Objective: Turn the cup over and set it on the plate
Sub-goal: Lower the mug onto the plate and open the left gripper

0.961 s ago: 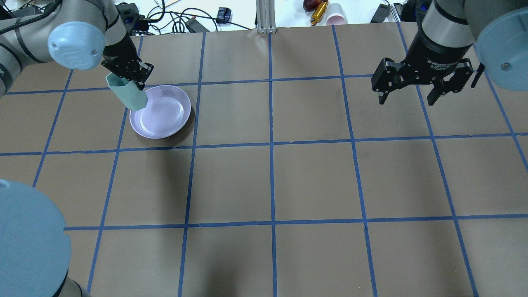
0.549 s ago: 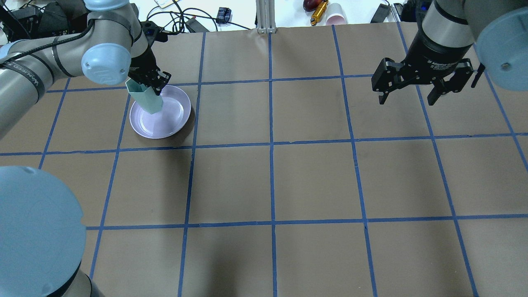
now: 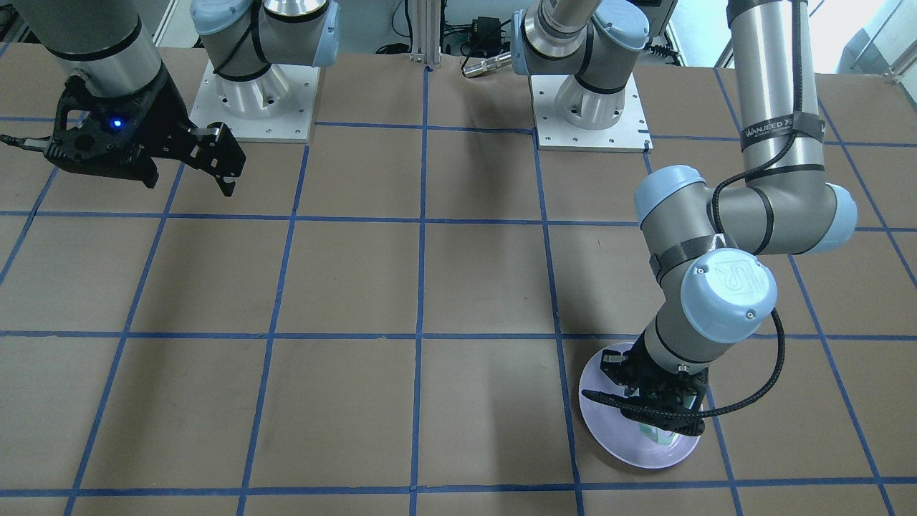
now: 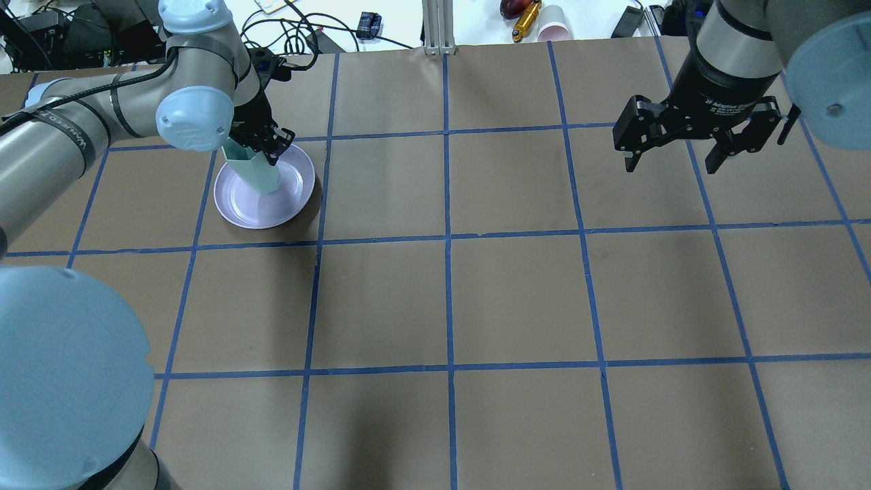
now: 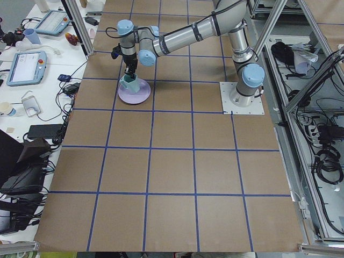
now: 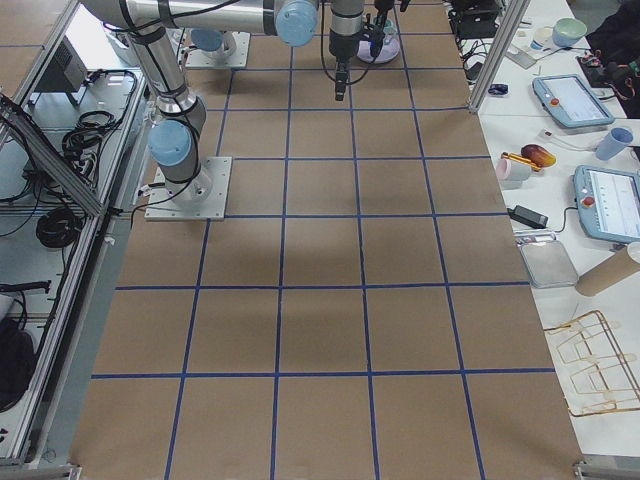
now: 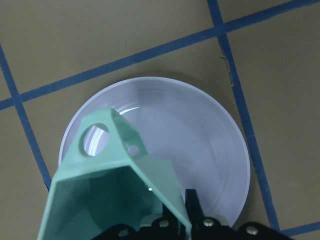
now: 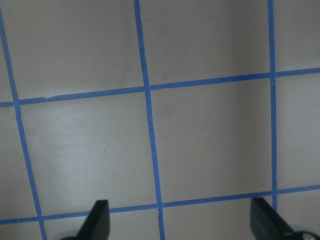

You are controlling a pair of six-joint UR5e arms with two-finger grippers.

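The pale mint-green cup [image 4: 254, 175] hangs mouth-up in my left gripper [image 4: 264, 145], which is shut on its rim wall. It is held over the lavender plate [image 4: 294, 192], on the plate's left half. In the left wrist view I look down into the cup's teal inside [image 7: 107, 200], its handle at upper left, with the plate [image 7: 200, 145] below. I cannot tell whether the base touches the plate. In the front-facing view the gripper [image 3: 663, 405] hides most of the cup [image 3: 653, 433] above the plate [image 3: 609, 423]. My right gripper [image 4: 672, 162] is open and empty, high over the far right of the table.
Cables, a pink paper cup [image 4: 554, 27] and a yellow object [image 4: 526, 20] lie beyond the table's far edge. The two arm bases [image 3: 254, 93] stand on the robot's side. The brown table carries a blue tape grid [image 4: 448, 238].
My left arm has carried the cup rightward and lower, from the plate's left rim to over the plate. The right arm has not moved.
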